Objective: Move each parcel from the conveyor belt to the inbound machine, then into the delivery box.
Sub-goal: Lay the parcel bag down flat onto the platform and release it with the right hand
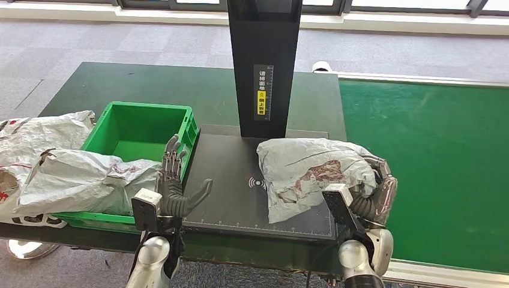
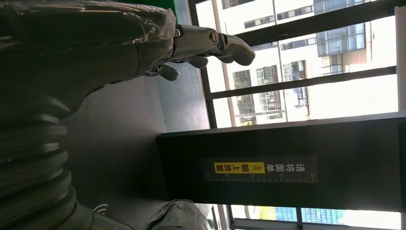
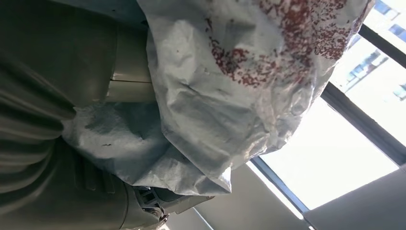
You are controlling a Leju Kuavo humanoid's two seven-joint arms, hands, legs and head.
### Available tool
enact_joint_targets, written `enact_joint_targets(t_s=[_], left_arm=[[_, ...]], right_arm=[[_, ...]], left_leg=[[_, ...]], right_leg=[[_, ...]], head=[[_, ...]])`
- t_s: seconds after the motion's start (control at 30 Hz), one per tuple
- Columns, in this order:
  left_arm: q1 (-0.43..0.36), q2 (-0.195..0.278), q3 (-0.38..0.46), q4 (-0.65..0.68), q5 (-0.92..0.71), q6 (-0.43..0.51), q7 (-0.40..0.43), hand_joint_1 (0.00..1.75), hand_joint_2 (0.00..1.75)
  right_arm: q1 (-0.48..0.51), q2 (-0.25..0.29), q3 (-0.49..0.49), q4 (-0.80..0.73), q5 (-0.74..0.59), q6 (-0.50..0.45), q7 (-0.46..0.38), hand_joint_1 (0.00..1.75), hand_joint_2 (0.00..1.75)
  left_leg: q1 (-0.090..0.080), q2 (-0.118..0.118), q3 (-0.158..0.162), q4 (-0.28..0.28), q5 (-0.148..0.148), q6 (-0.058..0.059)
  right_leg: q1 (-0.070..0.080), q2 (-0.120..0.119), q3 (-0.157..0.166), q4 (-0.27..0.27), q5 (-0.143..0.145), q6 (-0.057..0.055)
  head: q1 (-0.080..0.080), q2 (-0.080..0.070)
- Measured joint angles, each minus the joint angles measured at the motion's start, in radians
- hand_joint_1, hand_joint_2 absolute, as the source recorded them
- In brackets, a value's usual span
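- A grey parcel (image 1: pixel 309 174) with a dark red printed patch lies on the black scan plate (image 1: pixel 228 180) of the inbound machine, right of centre in the head view; its near corner reaches the plate's front edge.
- The right hand (image 1: pixel 375 189) grasps the parcel's right end, fingers wrapped around the crumpled wrap; in the right wrist view the parcel (image 3: pixel 239 86) presses against the hand (image 3: pixel 72 96).
- The left hand (image 1: pixel 174 180) is released, holding nothing, fingers spread and pointing up, at the plate's left edge beside the green box (image 1: pixel 144 129).
- The machine's black post (image 1: pixel 264 60) rises from the back of the plate at top centre. It carries a label (image 1: pixel 262 91) with Chinese writing, white characters above a yellow strip; in the left wrist view the label (image 2: pixel 261 168) reads 请将面单 and 朝上放置.
- A white wireless mark (image 1: pixel 257 183) is printed on the plate just left of the parcel.
- Two more grey parcels (image 1: pixel 66 168) lie at lower left, one draped over the box's front left rim.
- The green belt (image 1: pixel 432 150) fills the right side; the desk (image 1: pixel 120 84) is dark green.
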Motion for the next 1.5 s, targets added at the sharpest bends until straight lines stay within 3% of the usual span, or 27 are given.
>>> enact_joint_targets(t_s=[0.07,0.1,0.3,0.5,0.73,1.17,1.33,1.43,1.5], left_arm=[[0.000,0.000,0.000,0.000,0.000,-0.001,0.000,0.00,1.75],[0.000,0.000,0.000,0.000,0.000,0.000,0.000,0.00,1.75],[0.000,0.002,0.000,0.001,0.006,0.007,0.000,0.00,1.75],[0.000,0.002,0.000,0.004,0.002,0.007,0.000,0.00,1.75],[0.000,0.002,0.000,0.008,0.002,0.007,0.000,0.00,1.75],[-0.001,0.002,0.000,0.017,-0.004,0.007,0.000,0.00,1.75],[-0.001,0.002,0.000,0.020,-0.011,0.006,0.000,0.00,1.75],[-0.001,0.002,0.000,0.022,-0.014,0.001,0.000,0.00,1.75],[-0.001,0.002,0.000,0.023,-0.016,0.000,0.000,0.00,1.75]], right_arm=[[-0.024,-0.009,0.000,0.055,0.011,-0.003,0.022,0.33,1.75],[-0.041,-0.015,0.000,0.095,0.018,-0.003,0.031,0.02,1.75],[-0.143,-0.041,0.000,0.352,0.098,0.012,0.110,0.00,1.75],[-0.176,-0.047,0.000,0.469,0.101,0.025,0.120,0.00,1.75],[-0.180,-0.053,0.000,0.511,0.102,0.091,0.114,0.00,1.75],[-0.180,-0.059,0.000,0.528,0.083,0.100,0.098,0.00,1.75],[-0.174,-0.060,0.000,0.525,0.042,0.133,0.043,0.00,1.75],[-0.152,-0.060,0.000,0.489,-0.027,0.172,-0.034,0.00,1.75],[-0.130,-0.060,0.000,0.451,-0.065,0.196,-0.079,0.00,0.87]], left_leg=[[0.000,0.000,0.000,0.000,0.000,0.000],[0.000,0.000,0.000,0.000,0.000,0.000],[0.000,0.000,0.001,0.000,0.000,0.000],[0.000,0.000,0.001,0.000,0.000,0.000],[0.000,0.000,0.001,0.000,0.000,0.000],[0.000,0.000,0.001,0.000,0.000,0.000],[0.000,0.001,0.001,0.000,0.000,0.000],[0.000,0.000,0.001,0.000,0.000,0.000],[0.000,0.000,0.001,0.000,0.000,0.000]], right_leg=[[0.000,0.000,0.000,0.000,0.000,0.000],[0.000,0.000,0.000,0.000,0.000,0.000],[0.000,0.001,0.000,0.000,0.000,0.000],[0.000,0.001,0.000,0.000,0.000,0.000],[0.000,0.001,0.000,0.000,0.000,0.000],[0.000,0.001,0.000,0.000,0.000,0.000],[0.000,0.001,0.000,0.000,0.000,0.000],[0.000,0.001,0.000,0.000,0.000,0.000],[0.000,0.001,0.000,0.000,0.000,0.000]], head=[[0.000,0.000],[0.000,0.000],[0.000,0.000],[0.000,0.000],[0.000,0.000],[0.000,0.000],[0.000,0.000],[0.000,0.000],[0.000,0.000]])
